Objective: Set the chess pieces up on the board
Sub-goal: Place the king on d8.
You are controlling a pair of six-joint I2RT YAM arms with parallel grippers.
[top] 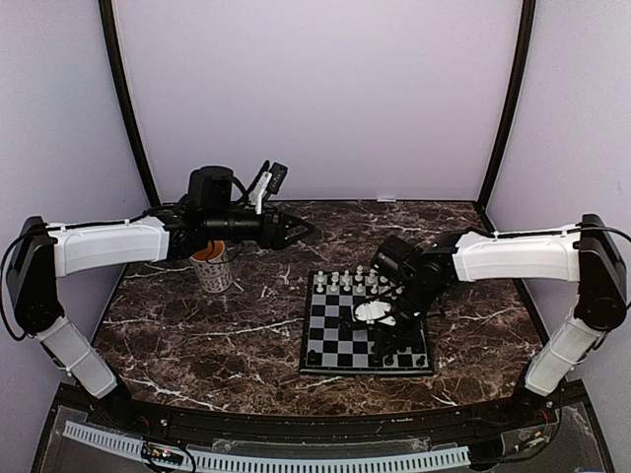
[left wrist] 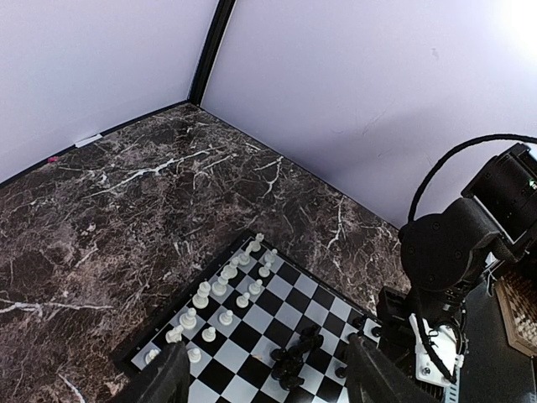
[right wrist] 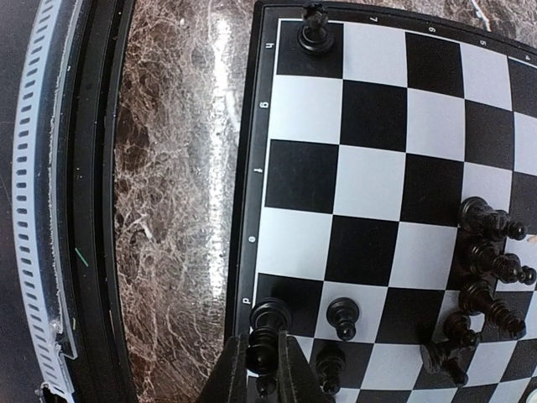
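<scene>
The board (top: 333, 337) lies right of centre on the table. White chess pieces (top: 350, 281) stand in its two far rows, also in the left wrist view (left wrist: 220, 290). A heap of black pieces (right wrist: 488, 270) lies on the board's squares (left wrist: 299, 357). My right gripper (right wrist: 267, 369) is low over the board's near edge (top: 386, 342), shut on a black piece (right wrist: 263, 348) whose base (right wrist: 271, 316) is on an edge square. More black pieces (right wrist: 342, 316) stand beside it. My left gripper (top: 301, 232) hovers open and empty, high and far left of the board (left wrist: 268, 388).
A white basket (top: 215, 268) with orange inside stands under the left arm, left of the board. One black piece (right wrist: 315, 29) stands alone in a near corner square. Purple walls enclose the marbled table (top: 217, 335). The table's front rail (right wrist: 92, 210) runs close to the board's edge.
</scene>
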